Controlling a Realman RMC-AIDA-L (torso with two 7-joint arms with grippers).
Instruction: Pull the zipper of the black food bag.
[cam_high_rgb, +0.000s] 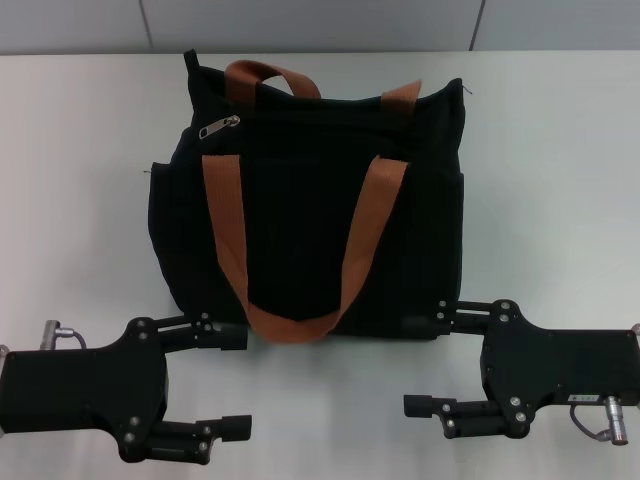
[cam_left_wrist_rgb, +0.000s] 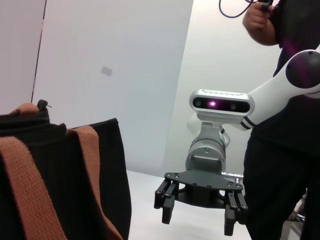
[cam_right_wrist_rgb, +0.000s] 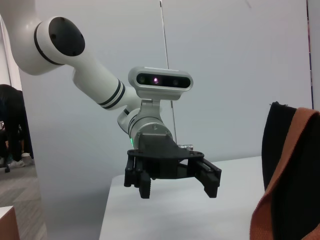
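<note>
The black food bag (cam_high_rgb: 300, 205) lies on the white table (cam_high_rgb: 560, 150) in the head view, one orange-brown handle hanging over its front, the other at its top back edge. The silver zipper pull (cam_high_rgb: 218, 127) sits at the bag's upper left corner. My left gripper (cam_high_rgb: 232, 382) is open and empty, just in front of the bag's near left corner. My right gripper (cam_high_rgb: 430, 358) is open and empty, by the bag's near right corner. The left wrist view shows the bag (cam_left_wrist_rgb: 55, 165) and the right gripper (cam_left_wrist_rgb: 199, 220). The right wrist view shows the bag's edge (cam_right_wrist_rgb: 280, 145) and the left gripper (cam_right_wrist_rgb: 177, 186).
A grey wall (cam_high_rgb: 320, 25) runs behind the table's far edge. A person in black (cam_left_wrist_rgb: 285, 160) stands behind my right arm in the left wrist view. Bare table lies to both sides of the bag.
</note>
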